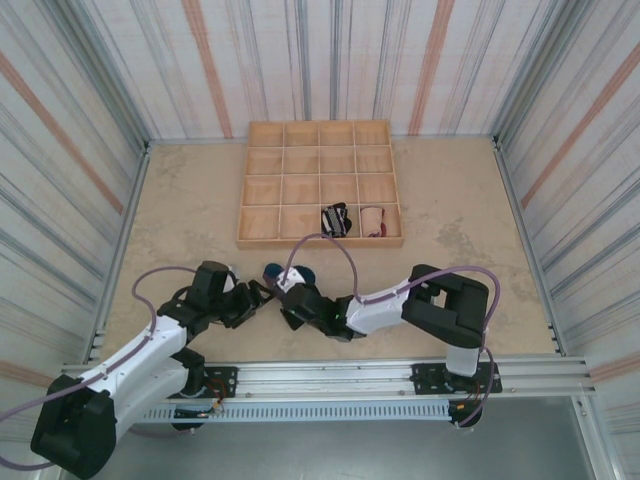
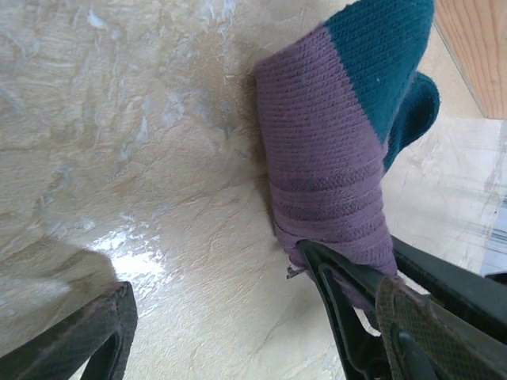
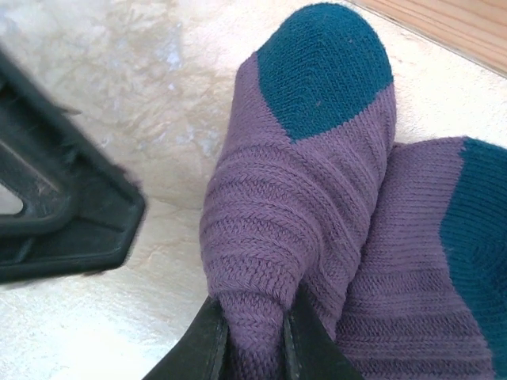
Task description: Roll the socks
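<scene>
The purple socks point(image 1: 288, 274) with teal toes lie on the table just in front of the wooden tray. In the right wrist view, two purple layers lie side by side, each with a teal toe point(image 3: 325, 67). My right gripper point(image 3: 257, 336) is shut on a ribbed fold of the purple sock point(image 3: 293, 206). My left gripper point(image 2: 253, 332) stands open with bare table between its fingers. Its right finger point(image 2: 412, 324) is beside the purple sock's point(image 2: 325, 150) ribbed end. From above, both grippers meet at the sock, left point(image 1: 258, 297) and right point(image 1: 293, 300).
The wooden compartment tray point(image 1: 262, 185) stands behind the sock. A rolled black-and-white striped sock point(image 1: 336, 220) and a rolled peach sock point(image 1: 372, 220) sit in its front row. Striped walls close off the table on three sides. The tray's edge point(image 3: 451, 24) is close behind the teal toe.
</scene>
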Controlling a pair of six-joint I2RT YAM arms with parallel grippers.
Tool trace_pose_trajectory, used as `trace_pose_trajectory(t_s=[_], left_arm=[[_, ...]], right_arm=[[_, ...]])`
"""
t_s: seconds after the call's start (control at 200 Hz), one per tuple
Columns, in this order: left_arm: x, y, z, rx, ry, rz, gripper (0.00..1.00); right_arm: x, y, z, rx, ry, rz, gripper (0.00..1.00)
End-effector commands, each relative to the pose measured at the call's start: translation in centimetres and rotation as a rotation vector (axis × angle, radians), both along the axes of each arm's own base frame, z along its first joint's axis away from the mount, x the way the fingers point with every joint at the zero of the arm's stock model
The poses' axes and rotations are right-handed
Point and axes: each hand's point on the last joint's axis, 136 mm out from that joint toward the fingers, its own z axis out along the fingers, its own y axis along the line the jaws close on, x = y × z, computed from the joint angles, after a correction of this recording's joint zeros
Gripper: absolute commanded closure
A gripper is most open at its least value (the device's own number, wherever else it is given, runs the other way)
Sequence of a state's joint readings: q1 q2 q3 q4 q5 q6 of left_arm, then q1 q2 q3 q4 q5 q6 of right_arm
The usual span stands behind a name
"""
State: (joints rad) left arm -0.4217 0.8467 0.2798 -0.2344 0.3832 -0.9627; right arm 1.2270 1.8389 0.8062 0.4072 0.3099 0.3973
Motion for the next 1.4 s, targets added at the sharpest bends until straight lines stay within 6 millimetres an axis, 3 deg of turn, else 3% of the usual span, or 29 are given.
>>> trace_pose_trajectory(t_s=[0.0,0.326,0.621,0.786,0.987,1.398], left_arm=[[0.0,0.0,0.2,-0.006,-0.008,-0.015,0.20],[2.6,-0.9,1.6,-0.033,-0.123,-0.025,0.29],[4.4,-2.5,1.3,-0.034,-0.134,-0.057,0.35],[5.1,-3.3,1.0,-0.014,-0.167,-0.053,0.36],[6.0,-2.8,0.4,0.018,-0.186,0.005,0.38],[7.3,-5.2,-0.9,0.011,-0.184,-0.002,0.46]], right_arm=[[-3.5,-5.4,-7.7,-0.130,0.377,0.026,1.00],[-3.0,-6.0,-6.8,0.240,0.739,-0.088,1.00],[-2.7,-6.8,-8.9,0.377,0.983,-0.251,1.00],[-2.6,-8.0,-10.3,0.396,1.018,-0.340,1.00],[-2.8,-9.6,-11.1,0.384,1.057,-0.451,1.00],[-2.1,-9.8,-10.9,0.369,1.034,-0.496,1.00]])
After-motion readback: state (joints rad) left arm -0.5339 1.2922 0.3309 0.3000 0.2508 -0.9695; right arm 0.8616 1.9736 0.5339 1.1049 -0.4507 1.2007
